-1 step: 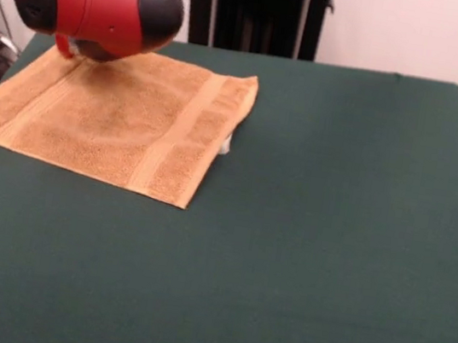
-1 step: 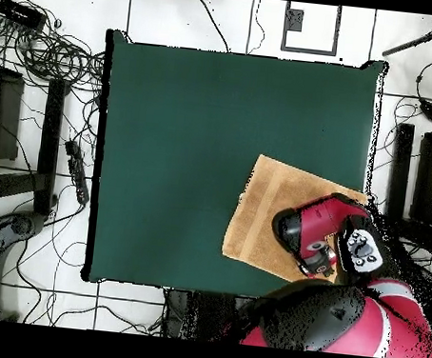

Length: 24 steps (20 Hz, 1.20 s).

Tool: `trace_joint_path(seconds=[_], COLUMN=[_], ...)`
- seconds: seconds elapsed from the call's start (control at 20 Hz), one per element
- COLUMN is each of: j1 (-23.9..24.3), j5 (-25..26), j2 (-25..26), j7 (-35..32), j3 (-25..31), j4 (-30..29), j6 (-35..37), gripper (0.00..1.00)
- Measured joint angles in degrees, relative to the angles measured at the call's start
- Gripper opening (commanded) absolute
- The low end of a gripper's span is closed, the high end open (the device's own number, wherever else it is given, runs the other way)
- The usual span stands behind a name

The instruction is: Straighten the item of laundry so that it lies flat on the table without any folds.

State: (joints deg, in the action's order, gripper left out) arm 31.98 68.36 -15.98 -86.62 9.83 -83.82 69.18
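The item of laundry (image 1: 125, 117) is an orange-tan towel lying spread out near the far left corner of the dark green table (image 1: 331, 239). Two paler bands run across the towel, and a small white tag (image 1: 226, 145) peeks out at its right edge. I see no fold in the part that shows. The red and black arm hangs over the towel's far left corner and hides it. My gripper (image 1: 74, 51) is low at that corner, mostly hidden under the arm. In the overhead view the towel (image 2: 264, 216) lies by the table's (image 2: 195, 146) lower right edge, with the gripper (image 2: 316, 261) over it.
The towel's left corner reaches the table's left edge in the front view. Cables (image 2: 51, 54) and dark equipment (image 2: 2, 112) lie on the tiled floor around the table. A black stand (image 1: 257, 10) rises behind the table's far edge.
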Motion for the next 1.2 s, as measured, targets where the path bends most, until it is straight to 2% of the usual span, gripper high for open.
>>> trace_joint_path(seconds=[0.4,0.65,1.2], j1=[7.57,14.62,19.08], j5=[-1.68,-3.43,-5.14], j2=[-7.07,-11.05,-13.9], j7=[0.0,0.0,0.0], j3=[3.25,6.79,13.29], j4=[-7.88,-12.71,-16.21], j6=[-11.25,-18.22,-23.74], gripper=[0.0,0.0,0.0])
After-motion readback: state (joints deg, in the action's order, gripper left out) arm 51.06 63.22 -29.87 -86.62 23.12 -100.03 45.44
